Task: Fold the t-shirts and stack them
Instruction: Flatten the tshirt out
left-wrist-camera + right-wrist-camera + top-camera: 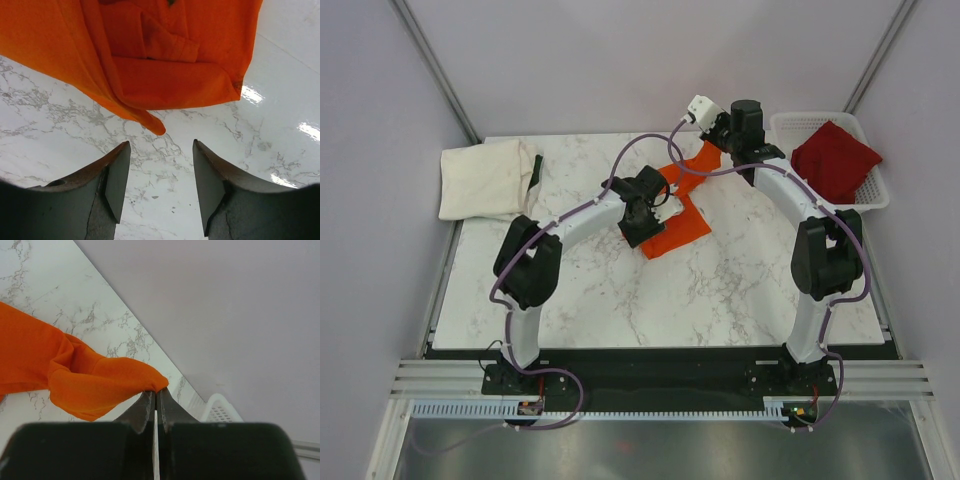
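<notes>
The bright orange t-shirt (677, 222) lies partly on the marble table's middle and rises toward the back right. My right gripper (712, 143) is shut on a corner of the orange shirt (100, 380) and holds it lifted near the table's far edge. My left gripper (666, 205) is open and empty, just short of a hanging fold of the orange shirt (160, 75), above the marble. The dark red t-shirt (835, 160) lies crumpled in the basket. The cream-white t-shirt (485, 178) lies folded at the back left.
A white lattice basket (878, 195) stands at the table's back right and shows in the right wrist view (220, 412). The table's (620, 300) far edge meets a grey wall just behind my right gripper.
</notes>
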Robot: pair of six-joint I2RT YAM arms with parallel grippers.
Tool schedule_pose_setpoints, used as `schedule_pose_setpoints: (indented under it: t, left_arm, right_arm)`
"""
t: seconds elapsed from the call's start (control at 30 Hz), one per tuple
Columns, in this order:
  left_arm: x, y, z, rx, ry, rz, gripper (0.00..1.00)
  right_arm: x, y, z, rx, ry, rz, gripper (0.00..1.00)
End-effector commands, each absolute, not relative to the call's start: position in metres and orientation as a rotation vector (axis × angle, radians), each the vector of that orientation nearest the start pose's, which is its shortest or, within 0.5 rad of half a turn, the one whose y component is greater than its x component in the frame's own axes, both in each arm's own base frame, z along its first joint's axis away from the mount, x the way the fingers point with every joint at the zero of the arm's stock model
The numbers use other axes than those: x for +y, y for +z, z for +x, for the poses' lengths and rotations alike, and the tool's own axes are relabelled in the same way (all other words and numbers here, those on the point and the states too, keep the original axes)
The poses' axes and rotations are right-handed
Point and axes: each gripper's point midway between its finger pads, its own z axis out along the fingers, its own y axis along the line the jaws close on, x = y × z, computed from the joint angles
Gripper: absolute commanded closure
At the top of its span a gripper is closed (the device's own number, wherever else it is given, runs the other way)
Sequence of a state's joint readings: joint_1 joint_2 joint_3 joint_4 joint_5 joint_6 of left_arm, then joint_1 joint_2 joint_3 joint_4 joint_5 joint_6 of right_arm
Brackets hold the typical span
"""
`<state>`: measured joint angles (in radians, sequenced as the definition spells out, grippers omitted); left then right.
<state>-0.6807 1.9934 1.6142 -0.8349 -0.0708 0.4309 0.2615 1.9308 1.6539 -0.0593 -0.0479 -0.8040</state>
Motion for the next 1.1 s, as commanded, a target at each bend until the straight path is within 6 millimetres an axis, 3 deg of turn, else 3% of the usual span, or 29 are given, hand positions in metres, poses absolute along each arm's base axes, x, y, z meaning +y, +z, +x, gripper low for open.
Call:
schedule_pose_setpoints:
  t: [0.0,0.43,0.6,0.73,0.9,1.0,1.07]
  left_arm:
    - [-0.251,0.079,0.365,2.355,0.062,1.386,0.40]
    - [-0.256,0.068,0.378,2.367,0.066,1.382,0.50]
    - [-0.254,0.067,0.382,2.368,0.077,1.375,0.60]
    - [-0.252,0.064,0.386,2.375,0.086,1.366,0.63]
    - [-0.248,0.063,0.386,2.378,0.083,1.378,0.78]
    - [-0.243,0.068,0.387,2.378,0.077,1.362,0.98]
    - [-0.239,0.073,0.387,2.373,0.069,1.354,0.98]
  right_arm:
    - [0.134,0.285,0.577,1.548,-0.312,-0.943,1.00]
    - [0.133,0.290,0.576,1.551,-0.314,-0.931,1.00]
    - [0.132,0.287,0.576,1.560,-0.306,-0.926,1.00]
    - [0.132,0.285,0.575,1.566,-0.301,-0.920,1.00]
    - [0.132,0.285,0.575,1.570,-0.301,-0.912,1.00]
    - [0.132,0.286,0.575,1.573,-0.300,-0.905,1.00]
    - [0.131,0.285,0.574,1.575,-0.299,-0.902,1.00]
